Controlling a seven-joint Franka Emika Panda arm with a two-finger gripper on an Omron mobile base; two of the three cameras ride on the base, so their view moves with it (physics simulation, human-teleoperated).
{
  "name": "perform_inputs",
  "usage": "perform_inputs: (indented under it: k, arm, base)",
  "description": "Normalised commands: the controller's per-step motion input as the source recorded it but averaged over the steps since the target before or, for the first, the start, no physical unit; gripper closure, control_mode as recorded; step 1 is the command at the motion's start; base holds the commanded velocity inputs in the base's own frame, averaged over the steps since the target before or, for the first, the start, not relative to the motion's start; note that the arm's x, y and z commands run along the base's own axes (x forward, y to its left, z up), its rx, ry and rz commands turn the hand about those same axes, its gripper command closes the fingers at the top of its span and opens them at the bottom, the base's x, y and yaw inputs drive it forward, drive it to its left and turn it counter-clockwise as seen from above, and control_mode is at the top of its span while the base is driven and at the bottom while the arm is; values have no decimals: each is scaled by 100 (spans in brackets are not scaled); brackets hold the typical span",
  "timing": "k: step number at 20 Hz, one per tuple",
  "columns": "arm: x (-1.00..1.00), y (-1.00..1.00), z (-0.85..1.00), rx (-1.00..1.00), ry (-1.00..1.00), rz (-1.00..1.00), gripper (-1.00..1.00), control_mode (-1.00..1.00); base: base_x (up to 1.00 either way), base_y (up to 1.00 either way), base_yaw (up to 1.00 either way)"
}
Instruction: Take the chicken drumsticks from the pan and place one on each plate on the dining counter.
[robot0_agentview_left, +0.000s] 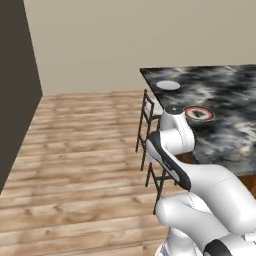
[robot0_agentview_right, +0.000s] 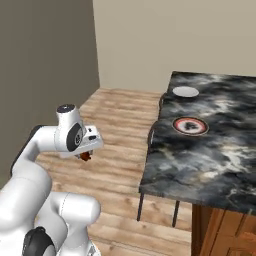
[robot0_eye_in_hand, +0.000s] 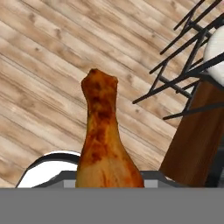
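The end effector (robot0_agentview_right: 86, 154) grips a chicken drumstick (robot0_eye_in_hand: 105, 140) by its thick end, over the wooden floor (robot0_agentview_right: 120, 130). It looks light, stiff, probably greasy. Both plates, plain (robot0_agentview_right: 185, 91) and patterned (robot0_agentview_right: 190, 125), wait on the tabletop (robot0_agentview_right: 210, 160).

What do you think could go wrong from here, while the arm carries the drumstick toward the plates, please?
The drumstick hangs in the gripper above the wood floor, away from the dining counter; if it slipped, it would likely land on the floor. The stools stand along the counter edge near the arm, so a low swing might clip them. Both the patterned plate and the white plate are small targets.
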Motion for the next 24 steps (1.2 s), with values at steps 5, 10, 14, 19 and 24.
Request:
perform_inputs:
  k: [5,10,14,19,24]
  arm:
    - [0,0,0,0,0,0,100,100]
    - [0,0,0,0,0,0,100,100]
    - [0,0,0,0,0,0,100,100]
    - [0,0,0,0,0,0,100,100]
    - [0,0,0,0,0,0,100,100]
  base:
    - [62,56,-63]
    - [58,61,-60]
    - [48,61,-58]
    - [41,60,-60]
    - [21,77,-51]
